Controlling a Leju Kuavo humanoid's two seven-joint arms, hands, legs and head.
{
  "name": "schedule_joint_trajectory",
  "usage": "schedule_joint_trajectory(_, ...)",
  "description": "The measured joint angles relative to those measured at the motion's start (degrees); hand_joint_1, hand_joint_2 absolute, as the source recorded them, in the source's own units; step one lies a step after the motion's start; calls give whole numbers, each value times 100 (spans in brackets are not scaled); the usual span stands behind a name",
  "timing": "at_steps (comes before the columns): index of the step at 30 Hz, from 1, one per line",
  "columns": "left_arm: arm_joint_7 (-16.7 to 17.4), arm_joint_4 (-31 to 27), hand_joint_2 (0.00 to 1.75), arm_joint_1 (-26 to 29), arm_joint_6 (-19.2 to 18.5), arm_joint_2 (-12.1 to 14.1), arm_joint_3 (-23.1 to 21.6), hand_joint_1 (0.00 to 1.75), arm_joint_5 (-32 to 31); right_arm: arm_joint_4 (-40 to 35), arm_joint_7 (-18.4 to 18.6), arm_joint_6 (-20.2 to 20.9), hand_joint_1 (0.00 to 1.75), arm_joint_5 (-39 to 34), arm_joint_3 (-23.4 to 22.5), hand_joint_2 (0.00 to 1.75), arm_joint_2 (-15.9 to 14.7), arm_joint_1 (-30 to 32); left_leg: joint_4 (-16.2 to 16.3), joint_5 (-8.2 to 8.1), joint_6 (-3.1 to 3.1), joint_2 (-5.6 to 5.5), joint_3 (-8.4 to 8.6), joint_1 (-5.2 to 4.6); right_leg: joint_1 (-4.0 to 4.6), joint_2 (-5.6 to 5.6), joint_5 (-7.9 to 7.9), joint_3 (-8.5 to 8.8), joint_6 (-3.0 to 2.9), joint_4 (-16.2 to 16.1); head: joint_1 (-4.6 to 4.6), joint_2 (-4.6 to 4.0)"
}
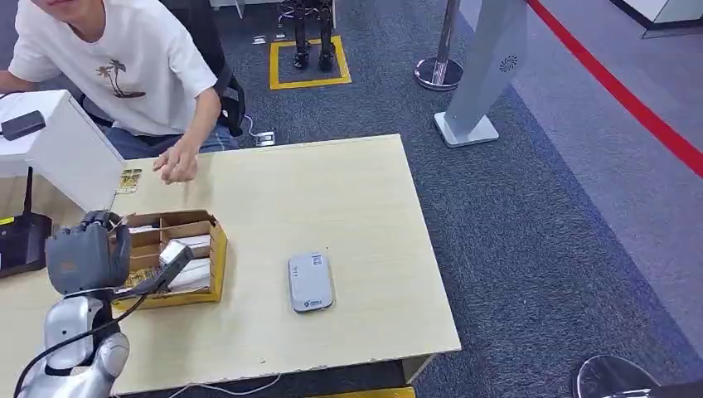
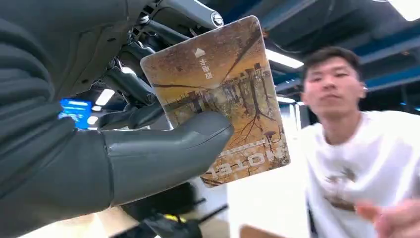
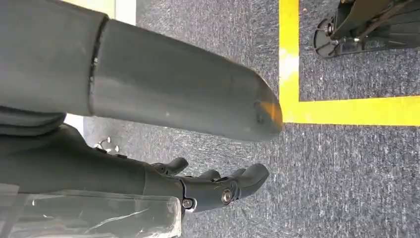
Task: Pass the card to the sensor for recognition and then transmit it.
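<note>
My left hand is raised over the table's left side, beside a cardboard card box. In the left wrist view its thumb and fingers pinch a brown picture card, held upright and facing the camera. The grey card sensor lies flat on the table to the right of the box, apart from the hand. My right hand hangs over the carpet with its fingers apart and nothing in it.
A person in a white shirt sits across the table, one hand raised above it near a loose card. A black router and a white box stand at the left. Carpet floor lies beyond the table's right edge.
</note>
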Motion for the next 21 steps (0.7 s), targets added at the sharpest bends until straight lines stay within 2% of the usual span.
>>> schedule_joint_trajectory(15,-35,-46,175,9,90,170,321,175,-26,-2,-20,7,0,-4,0,175,0,-4,0,0,0,1,-1,0,0,0,0,0,0,0,0,0)
schedule_joint_trajectory(21,-88,-118,175,29,30,463,682,175,59,-2,-4,0,0,-46,0,175,0,2,0,-1,0,14,-1,1,0,15,0,-7,0,1,0,0)
